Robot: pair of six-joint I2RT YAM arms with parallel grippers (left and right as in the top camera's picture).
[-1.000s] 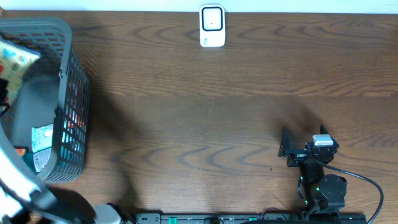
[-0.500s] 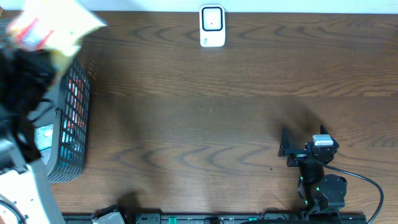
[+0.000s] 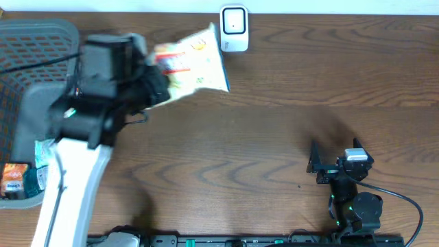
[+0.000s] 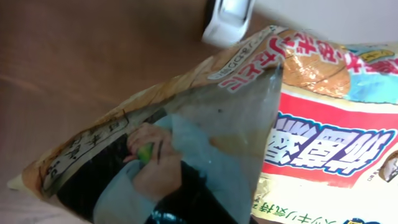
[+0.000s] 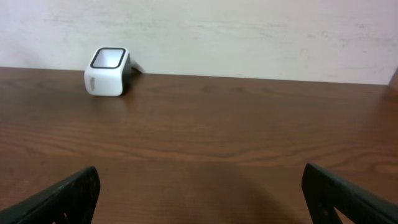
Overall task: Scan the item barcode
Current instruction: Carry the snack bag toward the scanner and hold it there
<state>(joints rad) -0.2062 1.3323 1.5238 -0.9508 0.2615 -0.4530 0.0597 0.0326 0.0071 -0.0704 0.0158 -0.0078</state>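
Observation:
My left gripper is shut on a yellow, red and white snack bag, which it holds in the air at the back of the table. The bag's far corner lies just left of the white scanner. In the left wrist view the bag fills the frame, with the scanner beyond its top edge. I cannot make out a barcode on it. My right gripper rests low at the front right, open with nothing in it. From its own view the scanner stands far off at the back left.
A grey mesh basket stands at the left edge. An orange packet and a teal packet lie inside it. The left arm's white link crosses the front left of the table.
The left arm has lifted the snack bag out of the basket and swung it right, towards the scanner. The right arm has not moved.

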